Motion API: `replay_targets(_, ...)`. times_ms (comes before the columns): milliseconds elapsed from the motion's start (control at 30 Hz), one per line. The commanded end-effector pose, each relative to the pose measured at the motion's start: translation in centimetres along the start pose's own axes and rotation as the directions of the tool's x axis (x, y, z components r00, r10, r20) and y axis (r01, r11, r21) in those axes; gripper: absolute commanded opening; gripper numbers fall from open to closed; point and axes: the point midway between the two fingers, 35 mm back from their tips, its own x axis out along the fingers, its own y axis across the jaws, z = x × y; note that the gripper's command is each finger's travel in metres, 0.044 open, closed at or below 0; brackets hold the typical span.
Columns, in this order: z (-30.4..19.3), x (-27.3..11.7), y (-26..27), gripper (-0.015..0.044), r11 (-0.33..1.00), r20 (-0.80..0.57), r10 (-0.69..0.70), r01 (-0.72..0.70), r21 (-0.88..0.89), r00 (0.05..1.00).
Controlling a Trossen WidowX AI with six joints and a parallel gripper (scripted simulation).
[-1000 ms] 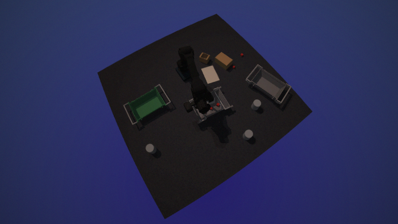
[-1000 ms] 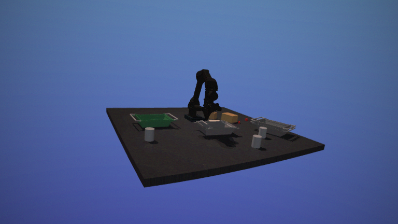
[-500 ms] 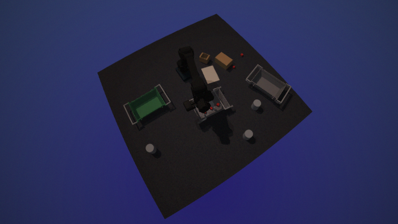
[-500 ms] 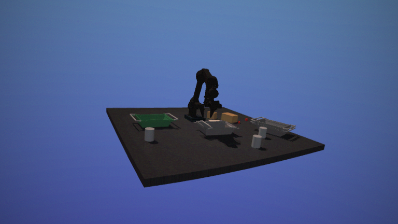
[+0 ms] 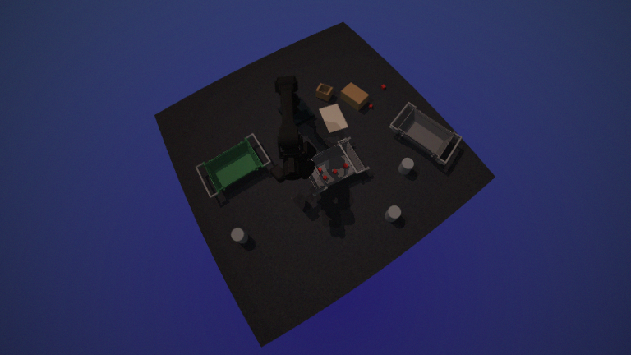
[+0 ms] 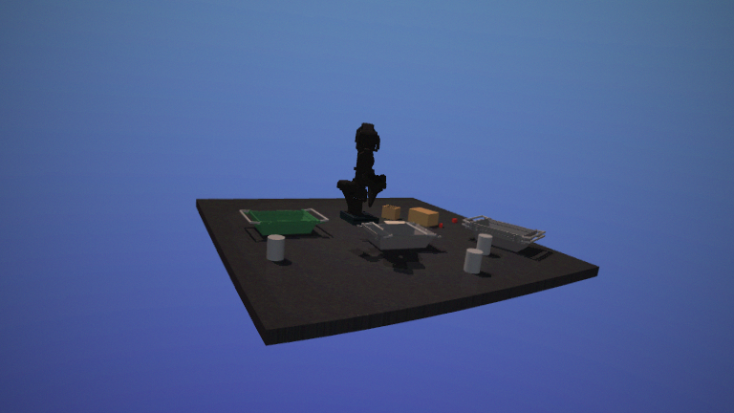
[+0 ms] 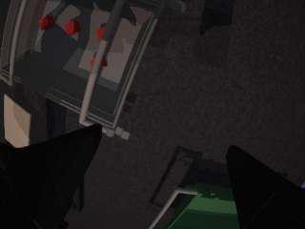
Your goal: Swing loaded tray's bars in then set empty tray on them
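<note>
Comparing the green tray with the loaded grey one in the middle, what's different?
The green tray has no blocks inside; the loaded tray holds four red ones. The green tray is opaque green, the loaded tray grey. The green tray's two bars stick out past its ends; the loaded tray's bars lie in over its top.

Both are upright, sloping-walled trays with a bar at each end.

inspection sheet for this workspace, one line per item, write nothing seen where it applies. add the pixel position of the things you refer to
surface: dark table top [image 5: 297,258] [image 6: 346,289], no spills seen
loaded tray: grey tray [image 5: 349,176] [image 6: 406,241], four red blocks inside
empty trays: green tray [image 5: 235,168] [image 6: 287,225] and grey tray [image 5: 426,133] [image 6: 503,230]; bars stand outward on green
clutter: three white cylinders, two orange-brown boxes, a pale flat sheet [image 5: 333,117], two loose red blocks
gripper: open [image 5: 292,170] [image 7: 166,136], holding nothing
cables: nothing seen
surroundings: plain blue backdrop
</note>
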Motion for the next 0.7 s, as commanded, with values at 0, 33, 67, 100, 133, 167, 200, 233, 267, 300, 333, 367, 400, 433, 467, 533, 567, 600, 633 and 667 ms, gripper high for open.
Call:
replay_targets(0, -4.5, 0.8, -5.4, 0.044, 0.972, -0.005, -0.012, 0.011, -0.235, 1.0)
replay_targets(33, -5.2, 0.9, -6.1, 0.044, 0.962, -0.005, -0.013, 0.011, -0.274, 1.0)
replay_targets(67, -5.9, 1.0, -6.8, 0.044, 0.95, -0.006, -0.014, 0.011, -0.311, 1.0)
replay_targets(100, -6.6, 1.1, -7.5, 0.044, 0.938, -0.006, -0.015, 0.012, -0.346, 1.0)
replay_targets(133, -7.3, 1.2, -8.1, 0.044, 0.925, -0.006, -0.015, 0.012, -0.379, 1.0)
replay_targets(167, -8.1, 1.3, -8.7, 0.044, 0.911, -0.007, -0.016, 0.012, -0.412, 1.0)
replay_targets(200, -8.8, 1.4, -9.2, 0.044, 0.896, -0.007, -0.016, 0.012, -0.444, 1.0)
replay_targets(233, -9.5, 1.5, -9.8, 0.044, 0.88, -0.007, -0.017, 0.011, -0.475, 1.0)
replay_targets(267, -10.3, 1.6, -10.3, 0.044, 0.863, -0.008, -0.017, 0.011, -0.506, 1.0)
replay_targets(300, -11.0, 1.7, -10.8, 0.044, 0.844, -0.008, -0.018, 0.011, -0.536, 1.0)
replay_targets(333, -11.8, 1.8, -11.3, 0.044, 0.825, -0.008, -0.018, 0.01, -0.565, 1.0)
replay_targets(367, -12.6, 1.8, -11.8, 0.044, 0.805, -0.009, -0.019, 0.01, -0.594, 1.0)
replay_targets(400, -13.4, 1.9, -12.3, 0.044, 0.783, -0.009, -0.019, 0.009, -0.622, 1.0)
replay_targets(433, -14.2, 2.0, -12.7, 0.044, 0.761, -0.01, -0.019, 0.008, -0.649, 1.0)
replay_targets(467, -15.0, 2.1, -13.1, 0.044, 0.738, -0.01, -0.02, 0.008, -0.675, 1.0)
replay_targets(533, -16.7, 2.3, -13.9, 0.044, 0.689, -0.011, -0.02, 0.006, -0.725, 1.0)
replay_targets(567, -17.6, 2.4, -14.2, 0.044, 0.663, -0.011, -0.02, 0.005, -0.749, 1.0)
replay_targets(600, -18.4, 2.5, -14.6, 0.044, 0.637, -0.012, -0.021, 0.004, -0.771, 1.0)
replay_targets(633, -19.3, 2.6, -14.9, 0.044, 0.61, -0.012, -0.021, 0.003, -0.793, 1.0)
replay_targets(667, -20.2, 2.7, -15.2, 0.044, 0.582, -0.013, -0.021, 0.002, -0.813, 1.0)
